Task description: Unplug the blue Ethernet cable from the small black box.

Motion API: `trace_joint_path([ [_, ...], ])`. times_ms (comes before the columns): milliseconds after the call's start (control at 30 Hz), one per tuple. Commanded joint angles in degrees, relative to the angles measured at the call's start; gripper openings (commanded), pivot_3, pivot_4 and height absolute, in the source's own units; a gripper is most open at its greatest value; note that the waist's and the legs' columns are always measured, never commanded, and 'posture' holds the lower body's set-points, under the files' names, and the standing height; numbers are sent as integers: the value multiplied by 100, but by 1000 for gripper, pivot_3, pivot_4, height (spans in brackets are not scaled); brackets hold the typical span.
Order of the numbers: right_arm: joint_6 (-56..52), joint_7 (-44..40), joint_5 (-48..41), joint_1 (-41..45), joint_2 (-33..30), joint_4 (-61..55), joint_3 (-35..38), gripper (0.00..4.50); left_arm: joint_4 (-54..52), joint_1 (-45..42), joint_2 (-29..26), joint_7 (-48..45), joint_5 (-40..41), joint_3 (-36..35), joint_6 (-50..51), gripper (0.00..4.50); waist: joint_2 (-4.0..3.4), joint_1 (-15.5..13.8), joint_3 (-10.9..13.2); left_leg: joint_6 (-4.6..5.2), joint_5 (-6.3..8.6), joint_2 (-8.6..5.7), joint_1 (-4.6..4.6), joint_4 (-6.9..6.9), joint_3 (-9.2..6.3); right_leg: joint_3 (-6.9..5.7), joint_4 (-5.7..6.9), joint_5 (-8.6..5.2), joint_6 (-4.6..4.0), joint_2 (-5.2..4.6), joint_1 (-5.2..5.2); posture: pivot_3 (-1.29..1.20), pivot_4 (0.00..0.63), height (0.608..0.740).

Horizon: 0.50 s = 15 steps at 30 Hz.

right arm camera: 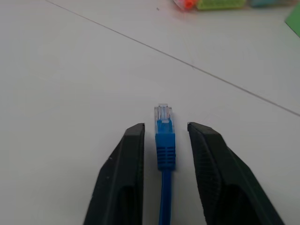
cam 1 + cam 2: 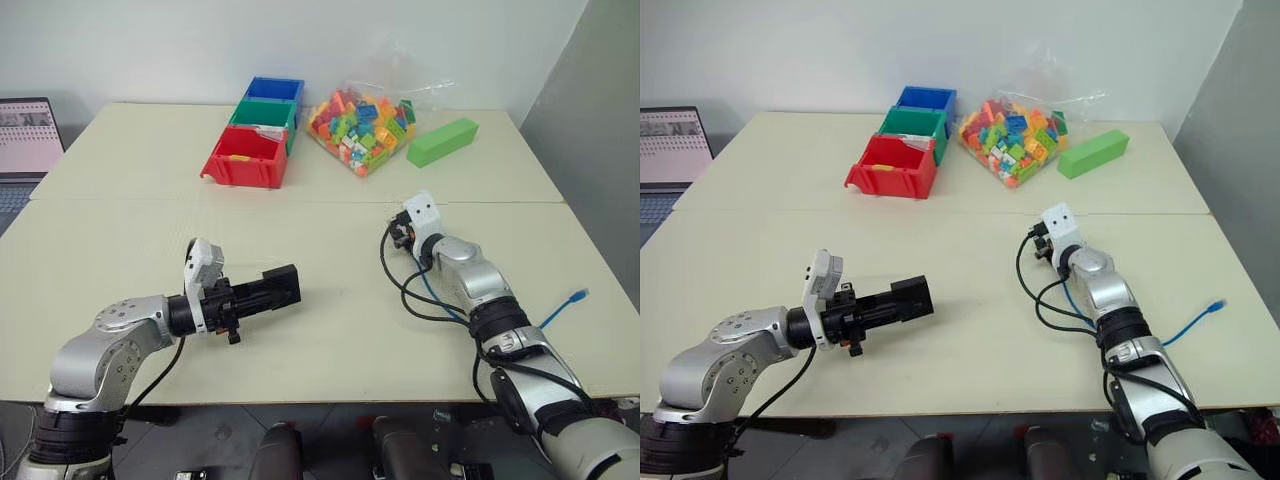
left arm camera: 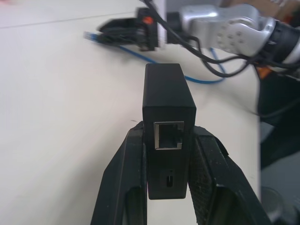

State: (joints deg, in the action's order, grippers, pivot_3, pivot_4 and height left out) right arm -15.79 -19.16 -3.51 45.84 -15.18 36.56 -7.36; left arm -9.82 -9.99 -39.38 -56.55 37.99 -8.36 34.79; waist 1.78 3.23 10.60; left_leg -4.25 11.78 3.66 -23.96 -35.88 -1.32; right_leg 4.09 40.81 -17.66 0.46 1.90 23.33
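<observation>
The left gripper point(image 3: 164, 187) clenches the small black box point(image 3: 166, 110) — its port empty. The right gripper point(image 1: 165, 140) stands released, fingers either side of the blue Ethernet cable point(image 1: 164, 154) — plug on the table point(image 2: 300, 330).

Above the table point(image 2: 120, 150), the small black box point(image 2: 268, 289) was held at lower left of the frame, between the left gripper point(image 3: 166, 187)'s fingers, well apart from the right gripper point(image 1: 165, 136) at right of centre. The blue Ethernet cable point(image 2: 562, 307) ran along the table from the lower right edge, under the right arm, its plug lying between that gripper's parted fingers. Three bins point(image 2: 246, 158) stood in a row at upper centre, with a bag of bricks point(image 2: 360, 125) just right of them and a block point(image 2: 442, 141) further right.
</observation>
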Motion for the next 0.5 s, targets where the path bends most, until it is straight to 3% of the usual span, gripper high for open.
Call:
trace_joint_path([
  [33,60,-385,-177,-100,-119,-741,223,2720,239,-271,169,366,-394,-81,-506,781,0,-1,0,0,0,1,0,0,-2,-1,0,0,1,1,0,0,150,740],
  [233,-940,-1779,-999,-674,-554,-2946,165,4267,1556,-1073,684,1560,-1655,-74,-2043,781,-1,-31,0,0,0,0,-1,-1,-2,-4,1,0,2,1,0,0,150,740],
  [333,-2055,-2397,-1968,-836,-787,-4483,136,4296,2577,-1592,1025,2380,-2266,-111,-2962,781,-11,-100,7,0,0,-3,-3,-3,-3,-9,2,0,3,-1,-1,0,150,740],
  [500,-3195,-2543,-2849,-655,-896,-5364,282,4296,3635,-1891,1341,2899,-2753,-82,-3991,781,-7,-75,4,0,0,0,-1,-5,-2,-16,0,1,3,1,-5,0,150,740],
])
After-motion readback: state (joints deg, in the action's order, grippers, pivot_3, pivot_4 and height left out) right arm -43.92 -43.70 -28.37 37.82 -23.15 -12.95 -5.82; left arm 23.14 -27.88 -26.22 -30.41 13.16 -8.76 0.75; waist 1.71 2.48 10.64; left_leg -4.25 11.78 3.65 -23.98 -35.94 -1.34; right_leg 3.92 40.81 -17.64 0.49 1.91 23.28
